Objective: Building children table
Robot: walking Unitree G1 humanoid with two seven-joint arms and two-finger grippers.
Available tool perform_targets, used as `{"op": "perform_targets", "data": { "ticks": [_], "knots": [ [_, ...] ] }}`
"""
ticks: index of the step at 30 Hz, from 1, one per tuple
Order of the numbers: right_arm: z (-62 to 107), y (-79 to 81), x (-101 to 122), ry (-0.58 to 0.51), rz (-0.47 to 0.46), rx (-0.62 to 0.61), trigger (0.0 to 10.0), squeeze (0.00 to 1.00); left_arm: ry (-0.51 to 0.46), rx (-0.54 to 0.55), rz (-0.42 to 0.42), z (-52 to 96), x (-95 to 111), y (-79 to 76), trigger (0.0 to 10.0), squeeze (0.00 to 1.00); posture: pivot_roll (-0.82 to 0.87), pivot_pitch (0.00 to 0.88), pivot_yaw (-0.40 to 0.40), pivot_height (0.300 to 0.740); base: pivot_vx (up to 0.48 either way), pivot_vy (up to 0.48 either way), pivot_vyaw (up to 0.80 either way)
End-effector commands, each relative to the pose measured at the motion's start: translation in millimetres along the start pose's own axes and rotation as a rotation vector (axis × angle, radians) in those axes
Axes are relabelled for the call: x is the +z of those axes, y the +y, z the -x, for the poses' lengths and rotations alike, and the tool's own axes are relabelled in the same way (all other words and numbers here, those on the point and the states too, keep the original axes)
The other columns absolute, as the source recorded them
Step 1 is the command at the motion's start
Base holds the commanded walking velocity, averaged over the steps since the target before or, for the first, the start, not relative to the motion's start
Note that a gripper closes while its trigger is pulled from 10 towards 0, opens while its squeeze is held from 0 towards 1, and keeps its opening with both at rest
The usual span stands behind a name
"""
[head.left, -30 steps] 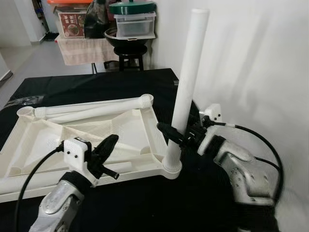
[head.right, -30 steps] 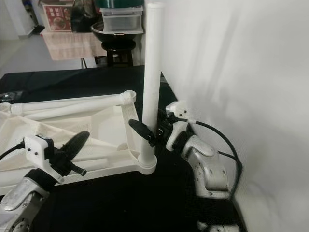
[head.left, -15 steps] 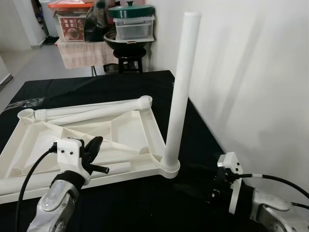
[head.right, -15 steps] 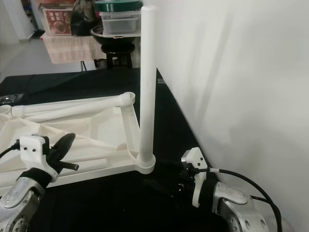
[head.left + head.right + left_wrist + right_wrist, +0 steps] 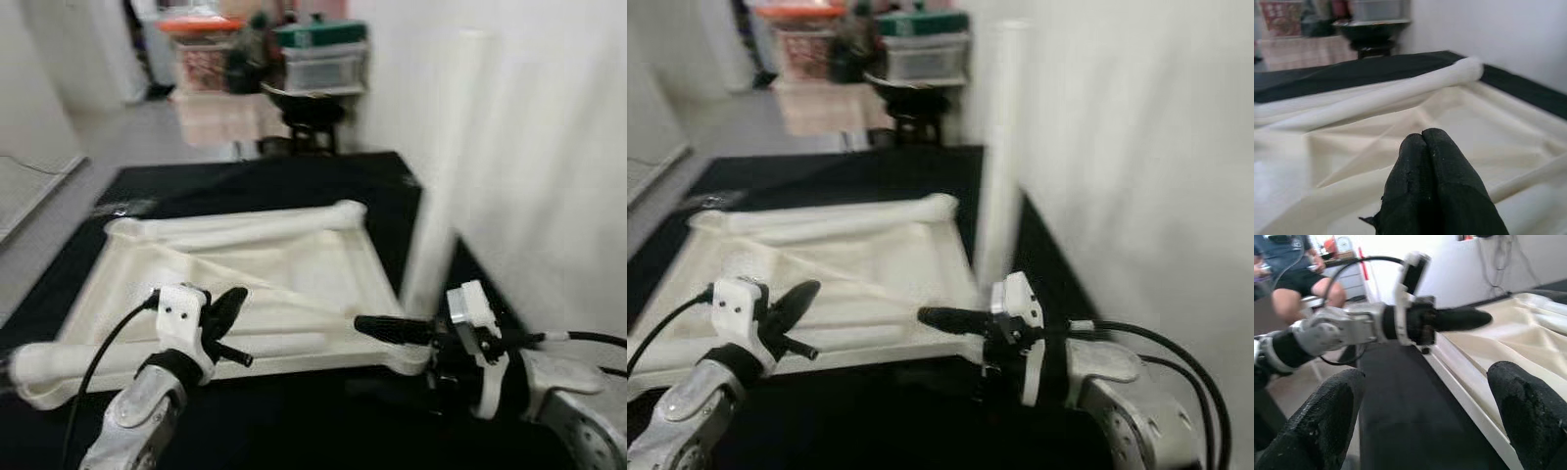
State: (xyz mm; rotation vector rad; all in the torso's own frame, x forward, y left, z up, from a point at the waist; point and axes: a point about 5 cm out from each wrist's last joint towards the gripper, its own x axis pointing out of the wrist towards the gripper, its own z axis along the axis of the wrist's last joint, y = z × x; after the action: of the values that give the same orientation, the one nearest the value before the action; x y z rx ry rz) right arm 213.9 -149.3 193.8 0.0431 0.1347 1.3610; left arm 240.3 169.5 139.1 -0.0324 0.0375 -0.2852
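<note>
1. Left gripper: jaws clenched, empty, held over the cream plastic table top, which lies upside down on the black-covered desk.
2. Loose cream plastic legs: laid along the far rim, judged not yet fitted.
3. Upright cream leg: judged seated in the corner socket.
4. Right gripper: jaws released, empty, beside that corner.
5. Containers: blurred storage boxes behind, contents not discernible.

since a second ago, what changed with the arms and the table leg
The right end effector let go of the upright leg, dropped back, then swung up to point left along the tabletop's near edge, fingers open. The camera also shifted. The left end effector stayed shut above the tabletop; the leg stayed standing in its corner.
</note>
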Motion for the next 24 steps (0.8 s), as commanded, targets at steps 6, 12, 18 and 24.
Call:
{"op": "perform_targets", "data": {
  "ticks": [6,12,18,24],
  "knots": [
    [-5.3,-2.1,-4,0.023,0.012,-0.004,10.0,0.00,0.016,-0.070,-0.020,-0.6,0,-9.1,10.0,0.00,-0.08,0.000,-0.031,0.740,0.000,0.472,0.00],
    [-26.6,-34.1,-13,0.051,0.057,-0.246,10.0,0.00,-0.002,-0.080,-0.043,-5.1,6,-11.7,10.0,0.00,-0.08,0.000,-0.035,0.740,0.000,0.472,0.00],
    [-45.5,-67.9,-16,0.015,0.063,-0.543,10.0,0.00,-0.035,-0.077,-0.016,-7.6,15,-13.1,10.0,0.00,-0.07,0.000,-0.043,0.740,0.000,0.472,0.00],
    [-47.7,-84.2,-17,0.016,0.080,-0.657,10.0,0.00,-0.014,-0.106,-0.025,-5.9,17,-15.8,10.0,0.00,-0.06,0.000,-0.047,0.740,0.000,0.000,0.00]
  ]
}}
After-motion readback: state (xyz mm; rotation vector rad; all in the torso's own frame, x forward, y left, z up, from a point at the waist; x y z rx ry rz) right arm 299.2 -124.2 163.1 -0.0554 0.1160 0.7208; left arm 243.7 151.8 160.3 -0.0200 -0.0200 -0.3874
